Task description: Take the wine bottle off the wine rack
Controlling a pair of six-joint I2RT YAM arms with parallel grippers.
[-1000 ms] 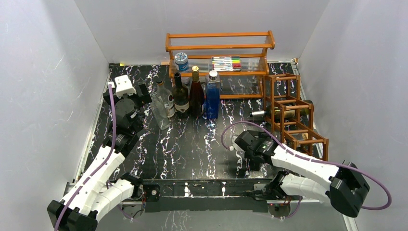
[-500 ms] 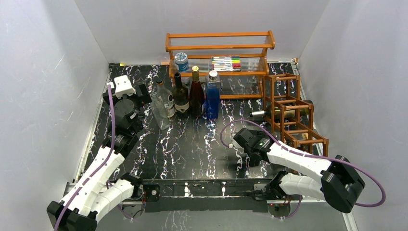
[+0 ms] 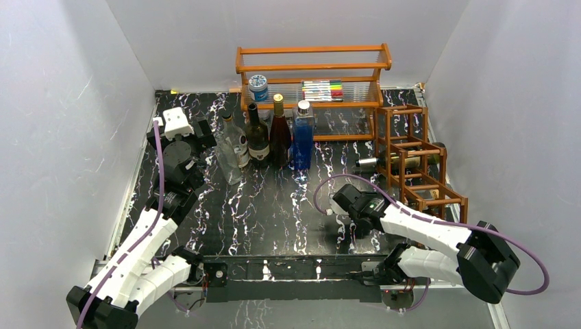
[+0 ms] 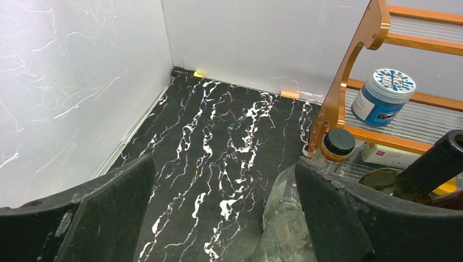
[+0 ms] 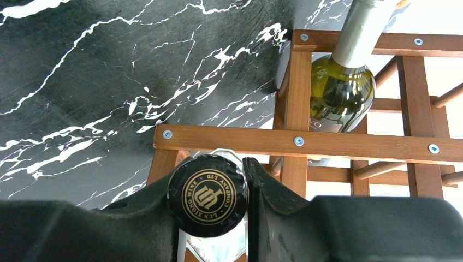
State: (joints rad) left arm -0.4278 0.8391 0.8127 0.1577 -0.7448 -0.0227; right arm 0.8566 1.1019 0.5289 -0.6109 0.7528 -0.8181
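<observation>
Two arms share one black, white-veined table (image 3: 274,205). The right gripper (image 5: 209,173) is clamped on the black, gold-crested cap of the wine bottle (image 5: 207,203), with one finger pressed to each side. The cap sits just in front of a lower cell of the wine rack (image 5: 297,141); most of the rest of that bottle is hidden behind cap and fingers. A green bottle (image 5: 343,93) with a silver-foiled neck lies in a neighbouring cell, its neck poking out of the frame toward the middle of the table; that makes two bottles at the rack.

The left gripper (image 4: 224,180) hangs toward the far left of the table, its two fingers wide apart with nothing between them. It is just beside a row of five bottles: two clear bottles (image 3: 231,156), one dark green bottle (image 3: 257,140), one brown bottle (image 3: 279,137) and one blue bottle (image 3: 303,140).

Behind the row stands a single orange shelf (image 3: 312,49); it carries one blue-lidded jar (image 3: 258,83) and one pack of coloured markers (image 3: 322,90).
</observation>
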